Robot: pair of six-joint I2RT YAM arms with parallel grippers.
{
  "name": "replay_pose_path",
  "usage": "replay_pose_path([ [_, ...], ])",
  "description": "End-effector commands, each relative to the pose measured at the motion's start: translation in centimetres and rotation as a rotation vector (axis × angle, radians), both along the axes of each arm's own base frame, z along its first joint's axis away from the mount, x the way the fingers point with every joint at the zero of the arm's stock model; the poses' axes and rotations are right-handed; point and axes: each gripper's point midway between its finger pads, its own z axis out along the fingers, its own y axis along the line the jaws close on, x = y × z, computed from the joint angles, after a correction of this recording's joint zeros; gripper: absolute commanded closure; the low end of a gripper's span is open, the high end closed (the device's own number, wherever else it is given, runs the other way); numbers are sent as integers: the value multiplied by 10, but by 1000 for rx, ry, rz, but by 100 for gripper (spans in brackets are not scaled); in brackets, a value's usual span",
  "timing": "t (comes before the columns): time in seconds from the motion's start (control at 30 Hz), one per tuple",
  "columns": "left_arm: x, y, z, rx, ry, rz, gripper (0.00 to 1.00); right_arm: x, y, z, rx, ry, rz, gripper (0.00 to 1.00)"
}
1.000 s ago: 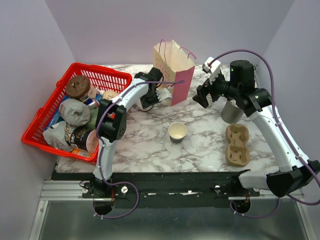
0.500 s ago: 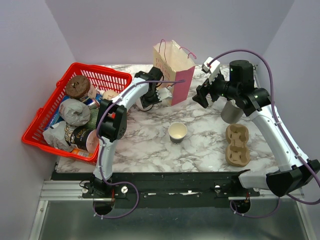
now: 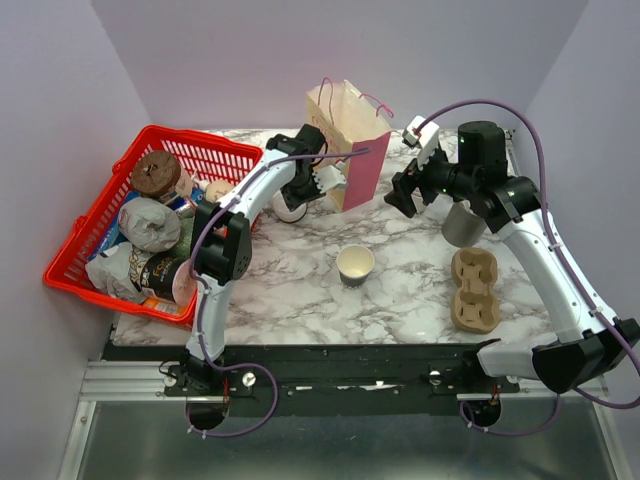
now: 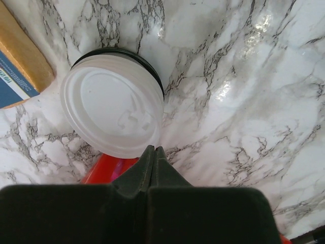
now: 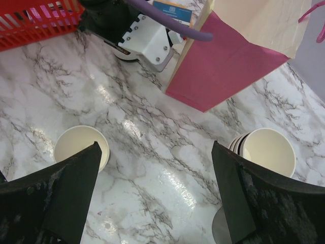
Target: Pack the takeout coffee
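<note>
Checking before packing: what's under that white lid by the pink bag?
A black rim peeks out beneath the white lid; whatever else lies under it is covered.

Just ahead of my left tool (image 4: 153, 152) the lid (image 4: 111, 109) looks like frosted white plastic, smooth and matt. The counter (image 4: 244, 76) under it is glossy and marble-patterned (glare spots show). Ahead of my right tool (image 5: 156, 152) the bag (image 5: 228, 66) is matt paper; the cup (image 5: 80, 147), left of that tool, is smooth cream paper.

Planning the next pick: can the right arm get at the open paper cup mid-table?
Probably yes: the right pincer hangs open just beyond the paper cup, which stands alone with nothing between them.
</note>
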Motion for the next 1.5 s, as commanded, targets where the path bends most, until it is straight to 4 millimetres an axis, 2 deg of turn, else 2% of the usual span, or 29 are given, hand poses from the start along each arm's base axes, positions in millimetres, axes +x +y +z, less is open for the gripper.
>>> replay_pose_path([
  [0.0,-9,-1,38,-70,-24,40,100,-4,1,2,9,-9,24,2],
  [0.13,-13,-1,42,-93,-30,55,100,-4,2,2,10,-12,33,2],
  [0.17,-13,-3,44,-104,-41,53,93,-5,3,2,12,-9,35,2],
  [0.2,-10,-4,37,-116,-56,56,83,-5,4,3,14,-9,41,2],
  [0.23,-8,-5,35,-124,-67,56,67,-5,4,3,16,-7,43,2],
  [0.33,-2,-8,27,-139,-103,44,57,-5,4,4,18,-9,41,2],
  [0.37,-1,-9,21,-133,-93,42,57,-6,4,6,20,-11,40,2],
  [0.63,9,-16,4,-137,-74,50,56,-13,0,5,25,-8,26,2],
  [0.8,6,-15,-9,-128,-47,45,59,-13,-2,5,22,-10,18,2],
  [0.93,7,-14,-12,-125,-43,45,65,-12,-2,4,21,-9,15,2],
  [1.17,8,-9,-24,-109,-17,61,68,-10,-1,2,17,-4,14,2],
  [1.47,8,-8,-28,-109,-7,66,71,-8,0,0,15,2,18,2],
])
